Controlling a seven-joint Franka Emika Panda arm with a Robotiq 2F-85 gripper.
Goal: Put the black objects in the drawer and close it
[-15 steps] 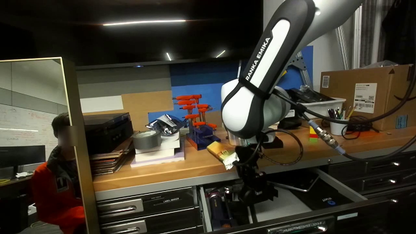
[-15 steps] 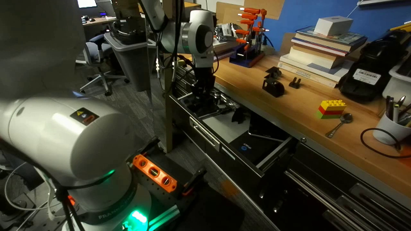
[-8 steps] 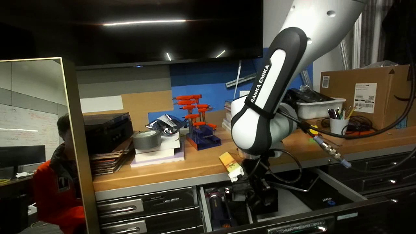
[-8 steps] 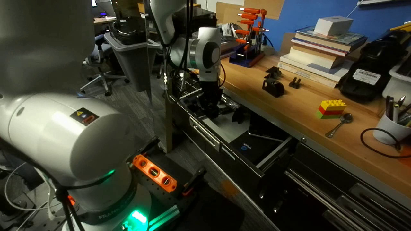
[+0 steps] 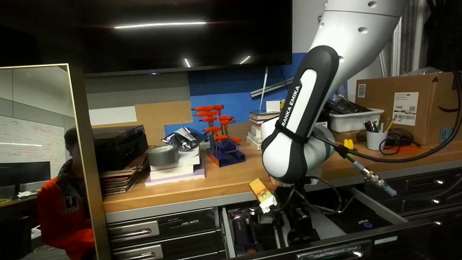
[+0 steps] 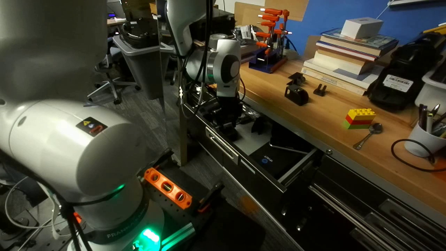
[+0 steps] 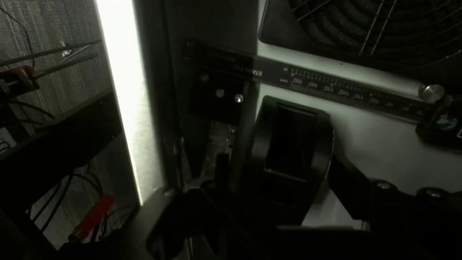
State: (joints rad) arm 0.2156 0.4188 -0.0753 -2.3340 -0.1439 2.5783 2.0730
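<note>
Over the last second the arm (image 5: 299,104) has swung rightward and down in an exterior view, and the gripper (image 5: 301,236) now sits low in the drawer (image 5: 411,238), right of centre near the bottom of the frame. In the wrist view a black piece (image 7: 292,159) lies just right of the middle, over white paper (image 7: 386,151), between the fingers (image 7: 352,180). They stand partway apart, wider than the piece: a gap seems to show on its left, while on its right the finger is touching or just beside it, too dark to tell. Nothing looks gripped.

I judge the step in hand to be letting this piece go in the drawer. What looks like another piece (image 6: 258,126) is in there too, near the middle of an exterior view; more bench pieces (image 6: 299,98) stand on the bench (image 6: 324,122) to its upper right.

Next calls for spreading a little wider, then a straight lift so neither finger drags the piece. If the bench pieces count, fetch them before pushing the drawer shut.
</note>
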